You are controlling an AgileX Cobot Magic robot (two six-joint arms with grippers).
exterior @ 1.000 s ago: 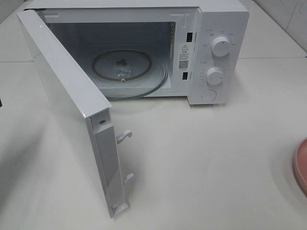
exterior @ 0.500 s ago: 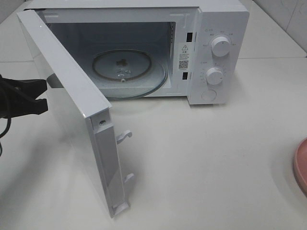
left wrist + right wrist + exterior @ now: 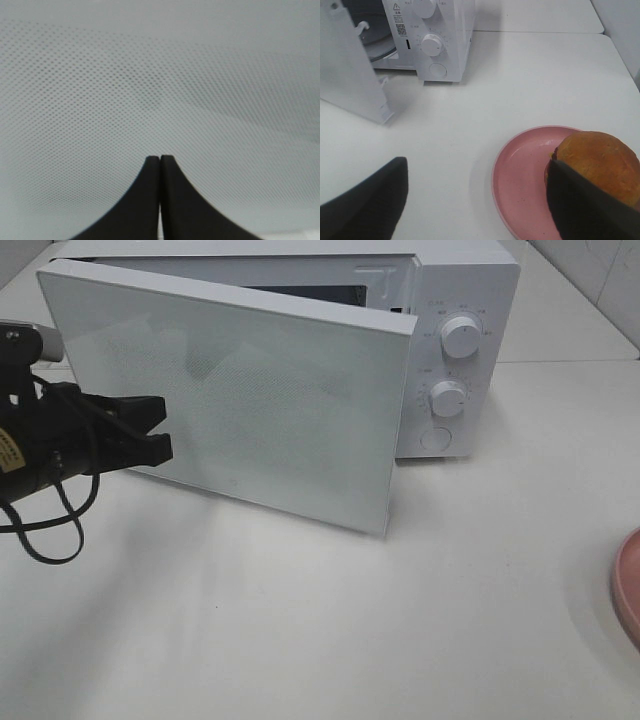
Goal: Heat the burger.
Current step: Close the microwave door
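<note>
Pressing closed-tipped against the microwave door (image 3: pixel 250 400), the left claw (image 3: pixel 160 432) holds nothing; the right claw (image 3: pixel 475 200) gapes empty, over the table and the left part of the pink plate (image 3: pixel 520 185), with the burger off to the right.

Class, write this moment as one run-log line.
left gripper: shut, against microwave door | door: partly closed | right gripper: open | burger: on pink plate

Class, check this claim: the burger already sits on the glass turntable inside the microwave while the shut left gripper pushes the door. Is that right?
Not quite. The burger sits on the pink plate on the table, as the right wrist view shows. The shut left gripper does press on the microwave door.
</note>
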